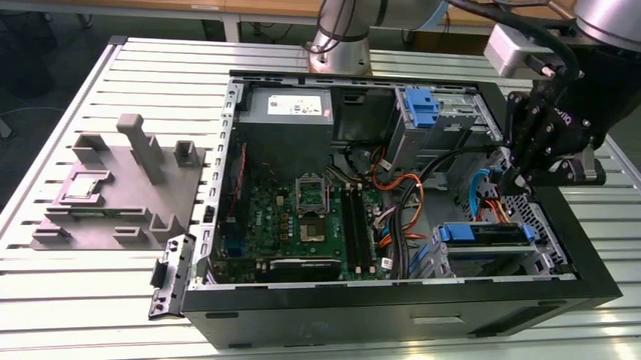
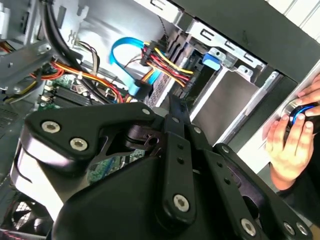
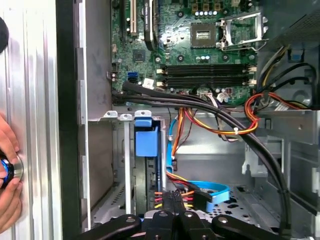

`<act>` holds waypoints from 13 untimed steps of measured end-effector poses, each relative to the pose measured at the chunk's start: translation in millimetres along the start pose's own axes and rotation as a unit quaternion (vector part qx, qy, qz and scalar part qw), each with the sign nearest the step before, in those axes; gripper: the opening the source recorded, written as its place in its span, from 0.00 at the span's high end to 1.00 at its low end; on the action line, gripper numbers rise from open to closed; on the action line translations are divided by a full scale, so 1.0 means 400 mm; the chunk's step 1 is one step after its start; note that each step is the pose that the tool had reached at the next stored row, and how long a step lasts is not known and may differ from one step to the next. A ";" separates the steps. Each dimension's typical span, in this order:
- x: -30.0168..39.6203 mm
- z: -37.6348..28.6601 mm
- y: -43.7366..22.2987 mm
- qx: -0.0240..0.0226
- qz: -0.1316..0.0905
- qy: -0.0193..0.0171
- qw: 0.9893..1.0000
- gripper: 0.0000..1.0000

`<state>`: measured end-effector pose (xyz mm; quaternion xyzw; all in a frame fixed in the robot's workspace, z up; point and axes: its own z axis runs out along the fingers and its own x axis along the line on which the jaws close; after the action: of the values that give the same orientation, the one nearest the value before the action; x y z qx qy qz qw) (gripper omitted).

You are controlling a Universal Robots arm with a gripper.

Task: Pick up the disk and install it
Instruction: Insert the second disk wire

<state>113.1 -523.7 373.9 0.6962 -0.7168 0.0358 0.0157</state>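
The black metal hand [image 1: 519, 178], fingers together and holding nothing, hangs inside the open black computer case [image 1: 401, 300], just beside the blue-edged disk [image 1: 484, 238] in its bay.

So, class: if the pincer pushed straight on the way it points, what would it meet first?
Probably the bundle of red, yellow and black power wires just ahead of the pincer, though depth is unclear.

No print is reading clearly anywhere. The white label [image 1: 299, 106] on the power supply [image 1: 288, 120], lying well apart from the gripper [image 1: 516, 176] across the case, is showing only illegible marks.
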 end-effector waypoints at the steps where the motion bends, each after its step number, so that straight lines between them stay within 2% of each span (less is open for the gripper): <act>1: -0.005 -0.001 0.000 0.000 0.000 0.000 1.000 0.90; 4: -0.013 -0.002 0.000 -0.003 0.000 0.000 1.000 0.90; 8: -0.021 -0.003 0.000 -0.014 -0.001 0.001 1.000 0.90; 13: -0.038 -0.008 -0.001 -0.016 -0.001 0.002 1.000 0.90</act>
<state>113.7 -508.2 376.0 0.6966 -0.7165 0.0262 0.0282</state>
